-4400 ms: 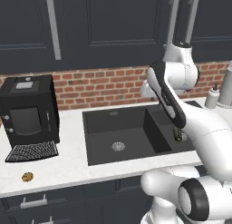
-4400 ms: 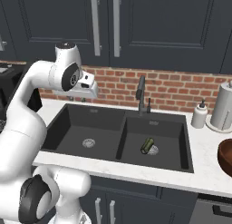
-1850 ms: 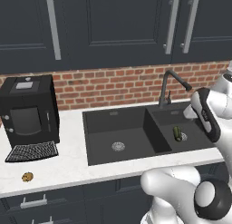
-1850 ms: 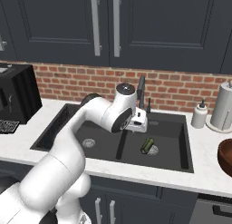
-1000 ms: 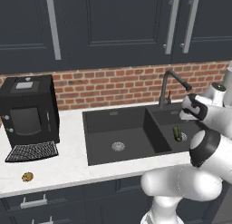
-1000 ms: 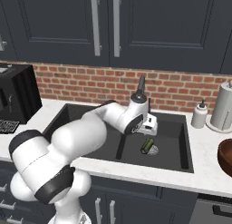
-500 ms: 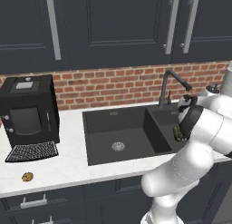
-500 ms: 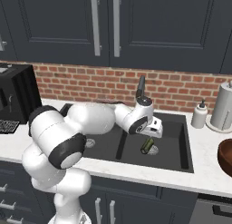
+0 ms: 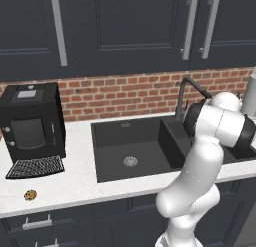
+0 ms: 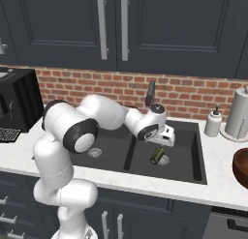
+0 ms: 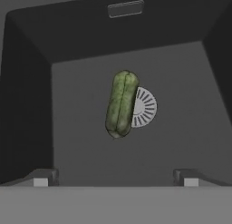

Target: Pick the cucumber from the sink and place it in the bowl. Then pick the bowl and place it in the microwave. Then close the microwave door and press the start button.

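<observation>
Since a moment ago the arm has bent further down over the right basin, so the claw (image 10: 167, 139) now hangs lower above the cucumber than it did before, while the cucumber itself has not moved. From where I stand, on the far left of the worktop (image 9: 80, 183) there is a black coffee machine (image 9: 31, 122) and a small cookie (image 9: 30, 195), both not part of the job. Next comes the sink (image 10: 191, 158), and in its right basin the cucumber (image 11: 120, 104) lies flat on the bottom, partly over the round silver drain (image 11: 146, 107). In the hand view the two dark tips stand wide apart, one on each side below the cucumber, so the claw is open and holds nothing. At the far right edge I see the rim of the bowl (image 10: 240, 166) on the worktop, well apart from the sink. I judge the task is only at its beginning: the cucumber is not yet picked, and bowl, microwave, door and start button all remain.
</observation>
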